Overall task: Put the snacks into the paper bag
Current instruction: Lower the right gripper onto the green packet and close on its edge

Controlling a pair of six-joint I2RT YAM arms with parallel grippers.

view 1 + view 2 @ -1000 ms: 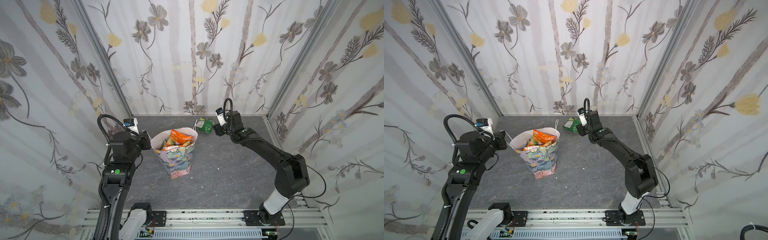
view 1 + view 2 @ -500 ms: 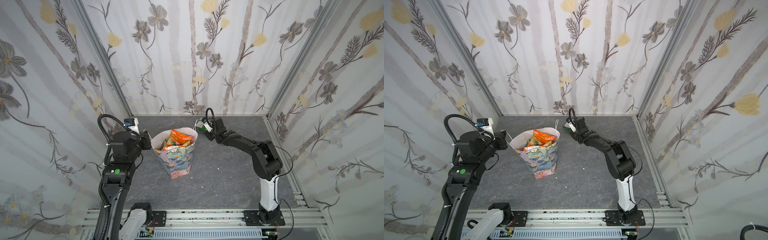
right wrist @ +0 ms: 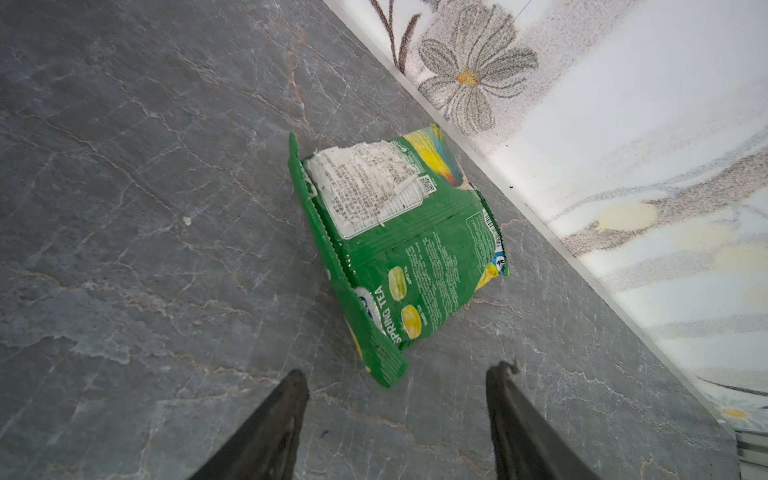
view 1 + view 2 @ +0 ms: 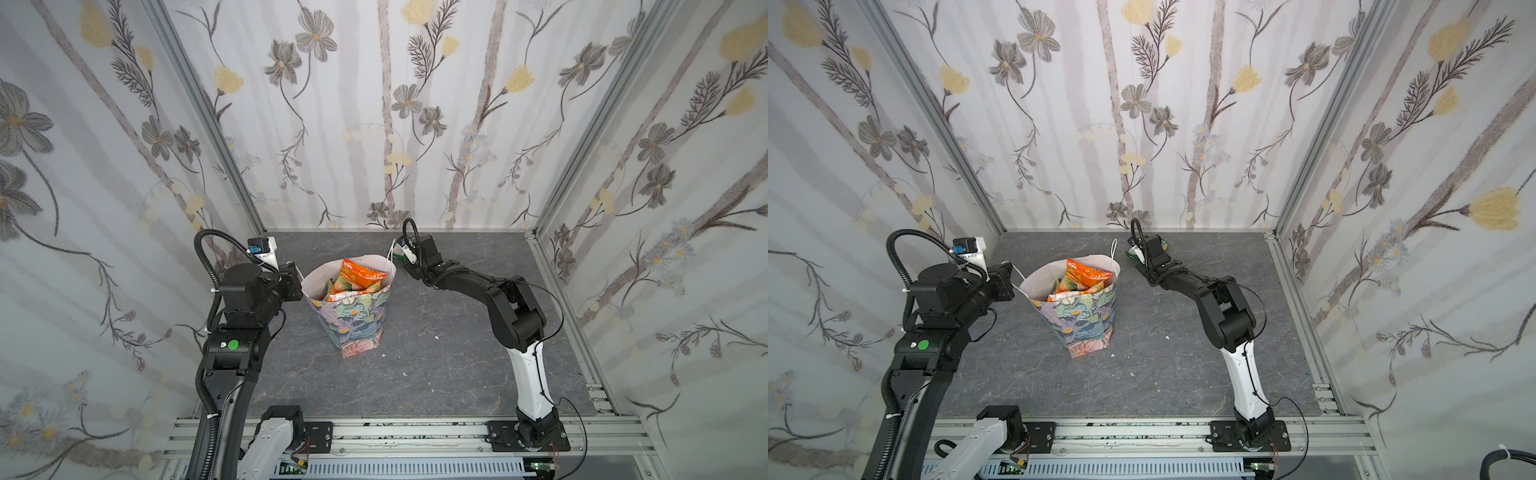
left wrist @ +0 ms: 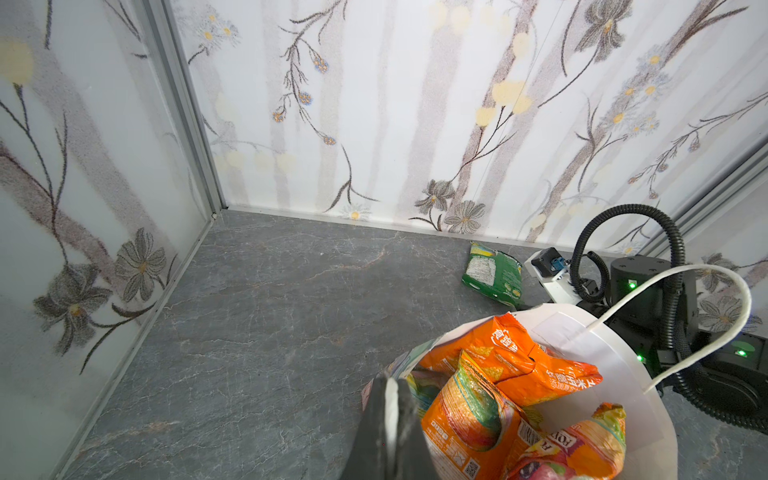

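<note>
- Left gripper (image 5: 388, 419) pinches the paper bag (image 4: 353, 320) by its rim, so the mouth stands wide.
- Right gripper (image 3: 399, 370), jaws spread, aims at the green packet (image 3: 407, 249) — likely to grab it.

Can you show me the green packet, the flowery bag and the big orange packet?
green packet (image 3: 419, 266): right wrist view, on the green middle of its face.
paper bag (image 4: 353, 320): in a top view, on its flowery front wall.
orange packet (image 5: 515, 355): left wrist view, on its crinkled orange face.
</note>
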